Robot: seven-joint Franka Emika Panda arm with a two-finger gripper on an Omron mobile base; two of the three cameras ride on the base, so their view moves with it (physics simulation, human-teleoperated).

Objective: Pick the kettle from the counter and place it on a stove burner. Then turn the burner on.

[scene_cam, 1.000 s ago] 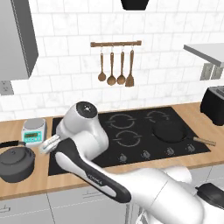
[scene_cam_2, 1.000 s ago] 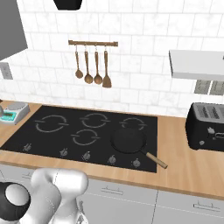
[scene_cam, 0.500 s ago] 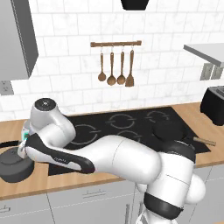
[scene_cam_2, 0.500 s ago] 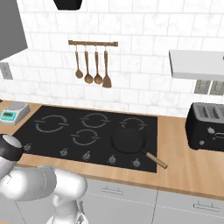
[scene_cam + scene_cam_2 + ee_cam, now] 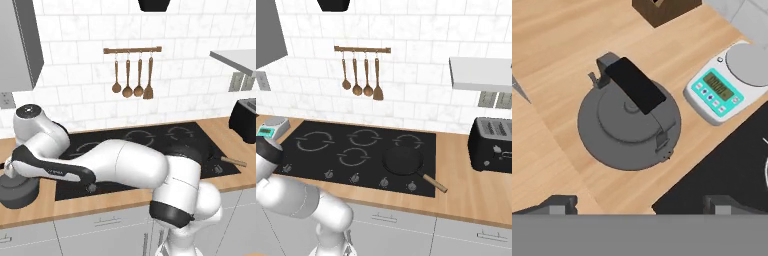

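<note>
On the counter [image 5: 557, 45], kettle [image 5: 629, 127] sits below the open tool [image 5: 639, 204].

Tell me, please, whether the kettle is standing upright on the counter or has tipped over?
Upright. In the hand view the kettle shows from above as a round body on the counter, its lid centred and the black handle arching over the top.

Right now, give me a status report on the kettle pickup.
Gripper open above kettle. Kettle upright on counter, not grasped. Scale beside it, apart.
</note>
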